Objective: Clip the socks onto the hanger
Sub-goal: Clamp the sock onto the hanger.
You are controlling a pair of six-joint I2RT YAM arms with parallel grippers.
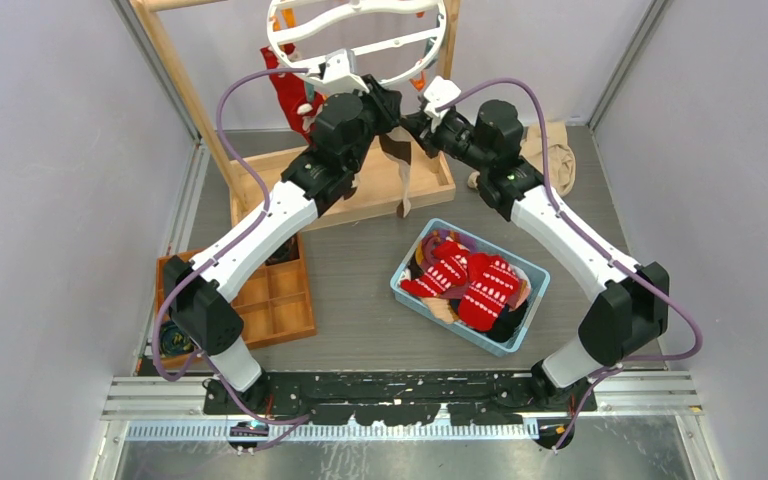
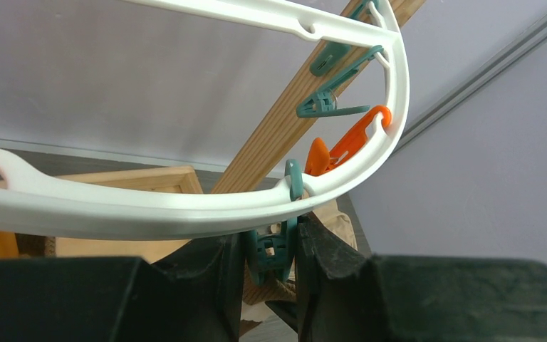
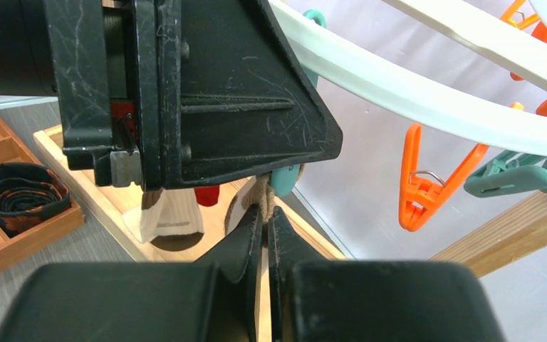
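1. Your left gripper (image 2: 272, 241) was raised to the near rim of the hanger (image 2: 149, 214), and its fingers were pinching a teal clip (image 2: 274, 255) that hung from that rim.
2. Your right gripper (image 3: 266, 217) sat just beside and below the left one, its fingers pressed together on the top of a tan-and-brown sock (image 1: 395, 150).
3. You held the top edge of that sock right at the mouth of the teal clip. I cannot tell whether the clip had the fabric between its tips.
4. The rest of the sock hung down freely over the wooden tray (image 1: 430, 190) at the back of the table (image 1: 360, 290).
5. A red sock (image 1: 288, 95) hung from the left side of the hanger, well apart from both grippers.
6. More red socks (image 1: 475, 280) with white patterns lay piled in the blue bin (image 1: 450, 320) on the table, between your two arms.
7. An orange clip (image 3: 417, 185) hung closed on the rim to the right of your right gripper, with nothing in it.
8. A beige cloth (image 1: 552, 150) lay at the back right of the table, behind the right arm.
9. A rolled dark sock (image 3: 25, 196) rested in one compartment of the divided tray (image 1: 280, 300).
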